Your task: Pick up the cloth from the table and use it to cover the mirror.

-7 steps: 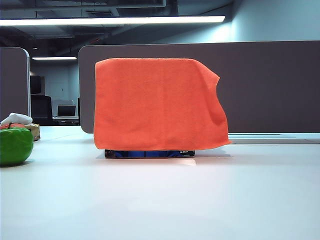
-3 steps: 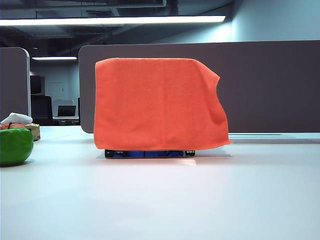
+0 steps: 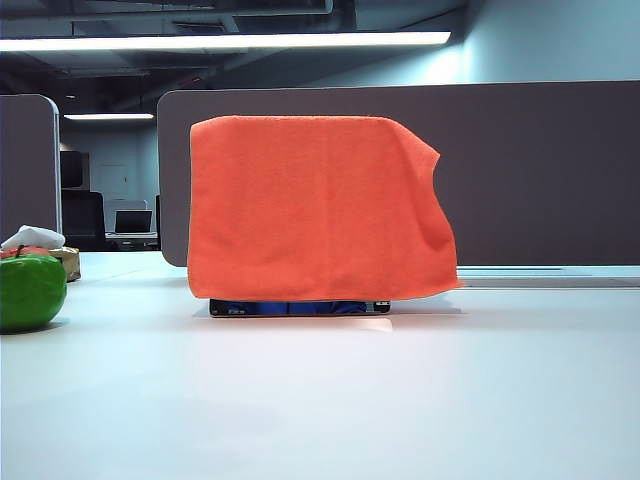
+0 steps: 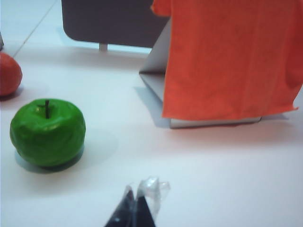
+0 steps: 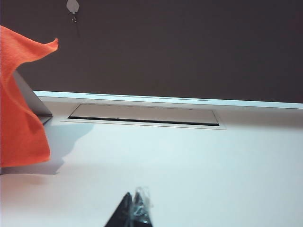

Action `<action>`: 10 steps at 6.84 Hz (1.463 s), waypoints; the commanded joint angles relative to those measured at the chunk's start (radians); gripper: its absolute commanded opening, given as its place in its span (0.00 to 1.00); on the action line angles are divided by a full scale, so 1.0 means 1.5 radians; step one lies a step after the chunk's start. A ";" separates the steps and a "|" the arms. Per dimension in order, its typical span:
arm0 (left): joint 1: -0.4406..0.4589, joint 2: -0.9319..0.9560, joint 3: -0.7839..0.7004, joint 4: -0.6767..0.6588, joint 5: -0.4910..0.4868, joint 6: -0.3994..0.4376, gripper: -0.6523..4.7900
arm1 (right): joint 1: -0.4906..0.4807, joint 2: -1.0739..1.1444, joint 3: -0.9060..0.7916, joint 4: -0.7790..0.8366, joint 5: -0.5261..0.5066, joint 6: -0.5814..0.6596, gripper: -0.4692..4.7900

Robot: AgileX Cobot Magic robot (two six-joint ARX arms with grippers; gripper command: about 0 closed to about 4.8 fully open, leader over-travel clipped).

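Over mirror, cloth, both tools closed

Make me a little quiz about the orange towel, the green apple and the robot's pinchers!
1. True or false: the orange cloth hangs over the mirror, leaving only its base strip showing in the exterior view.
2. Which fruit sits nearest the left gripper? A) green apple B) banana C) grapes
3. Fill in: the left gripper and the right gripper are both ____ and hold nothing, above the white table.

Key: 1 true; 2 A; 3 shut.
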 commanded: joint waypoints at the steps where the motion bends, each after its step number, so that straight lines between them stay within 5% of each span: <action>1: 0.064 0.000 -0.025 0.003 -0.055 0.065 0.11 | -0.039 -0.001 -0.001 0.005 -0.129 0.026 0.08; 3: 0.154 0.000 -0.024 0.011 0.020 0.056 0.11 | -0.039 -0.001 -0.001 0.005 -0.143 0.038 0.08; 6: 0.154 0.000 -0.024 0.012 0.020 0.055 0.11 | -0.038 -0.001 -0.001 0.003 -0.156 0.038 0.08; 7: 0.154 0.000 -0.024 0.028 -0.002 0.116 0.11 | -0.017 -0.001 -0.001 -0.015 -0.172 0.037 0.08; 8: 0.154 0.000 -0.024 0.033 -0.002 0.127 0.11 | 0.002 -0.001 -0.001 -0.025 -0.148 0.036 0.08; 10: 0.154 0.000 -0.024 0.109 0.000 0.064 0.11 | 0.002 -0.001 -0.001 -0.024 -0.061 0.018 0.08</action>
